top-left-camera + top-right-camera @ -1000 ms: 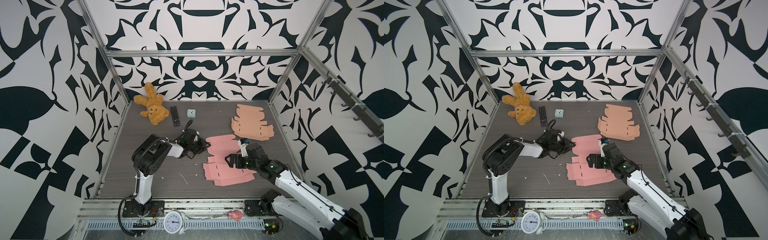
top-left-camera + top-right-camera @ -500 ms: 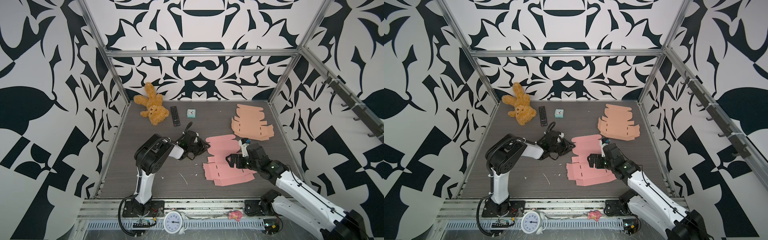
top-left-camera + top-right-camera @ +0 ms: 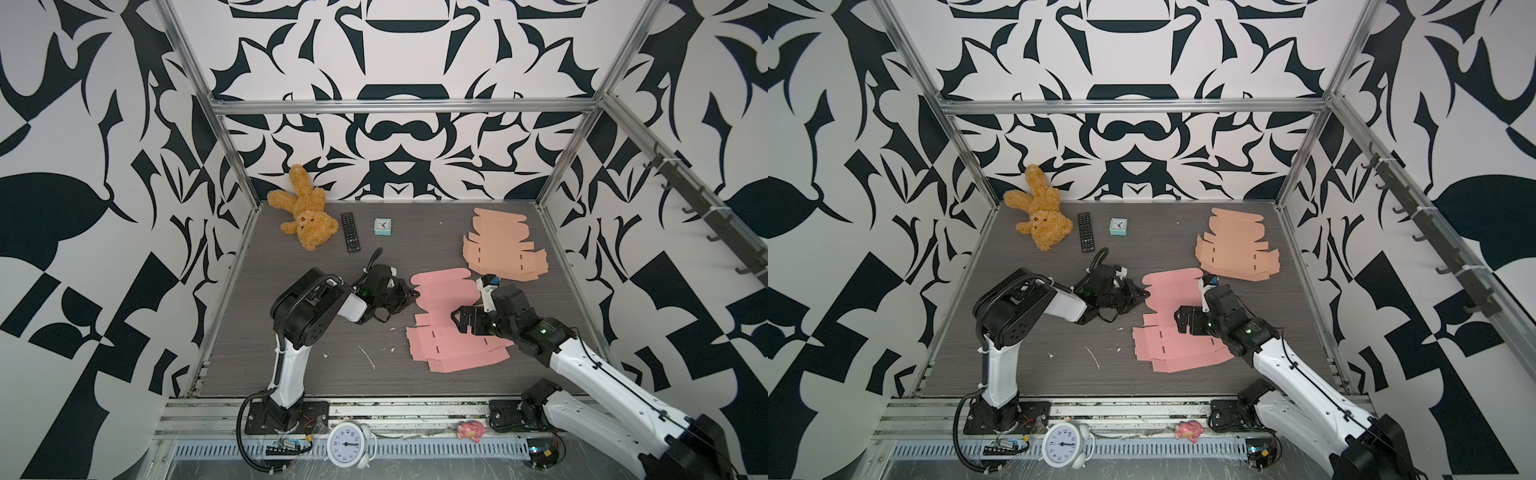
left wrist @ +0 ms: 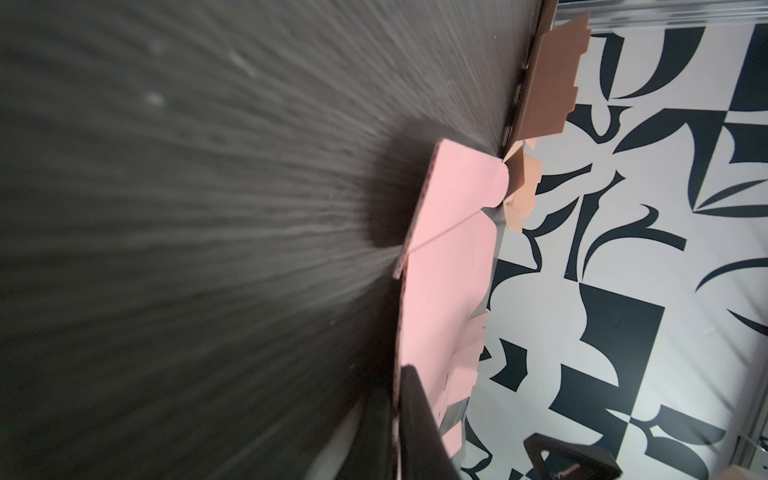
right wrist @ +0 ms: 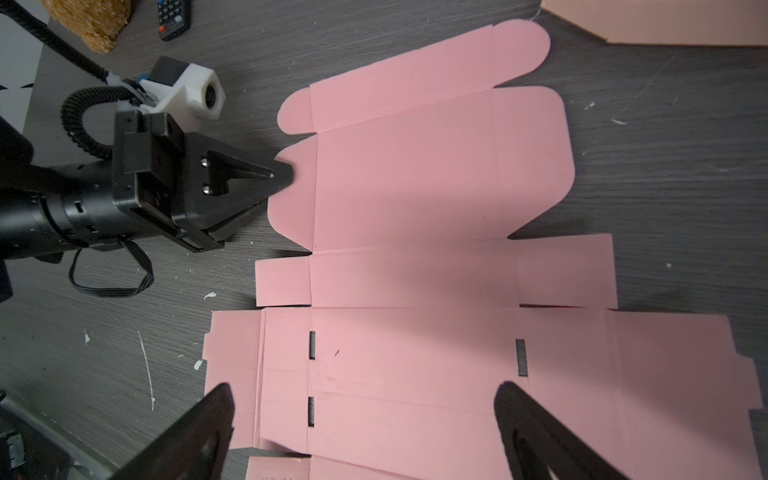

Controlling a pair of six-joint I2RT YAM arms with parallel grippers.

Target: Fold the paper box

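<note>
Paper box (image 5: 415, 187) lies unfolded on my counter (image 5: 665, 166); left gripper (image 5: 286, 174) seems pinched shut on its flap (image 5: 297, 199), right gripper (image 5: 361, 386) gapes wide above, holding nothing.

Both arms had white shell links with black joint housings: left arm (image 3: 289, 365), right arm (image 3: 602, 386). Left gripper (image 5: 286, 173) was black, with tapered triangular fingers and two silver screws. A white wrist camera block (image 5: 195, 89) and ribbed black cable (image 5: 70, 118) sat behind it.
</note>
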